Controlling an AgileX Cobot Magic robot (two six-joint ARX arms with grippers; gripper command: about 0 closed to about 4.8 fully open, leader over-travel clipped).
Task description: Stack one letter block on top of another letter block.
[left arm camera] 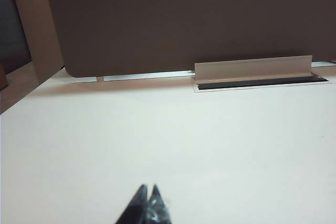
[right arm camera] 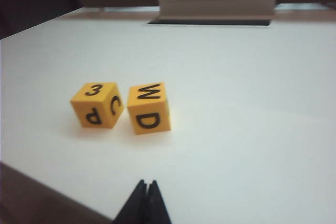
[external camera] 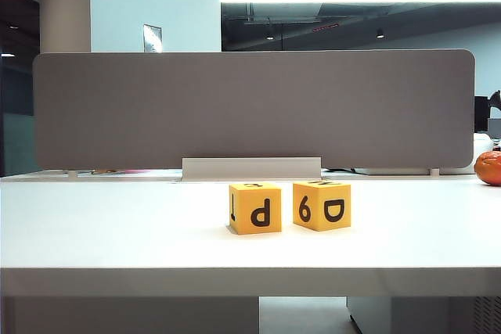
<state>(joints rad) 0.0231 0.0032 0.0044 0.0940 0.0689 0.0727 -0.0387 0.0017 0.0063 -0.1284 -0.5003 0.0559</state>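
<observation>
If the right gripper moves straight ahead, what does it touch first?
Probably the D block, just ahead of the shut right gripper; the P block lies off to one side. Depth is unclear.

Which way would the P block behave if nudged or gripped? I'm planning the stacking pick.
The P block has flat faces and sits square on the table, so it would likely slide, not roll. Its crisp edges suggest it is rigid. Pushed right, it may bump the 6/D block beside it.

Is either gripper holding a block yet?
No. The left gripper and right gripper are shut on nothing; the P block and D block sit on the table.
</observation>
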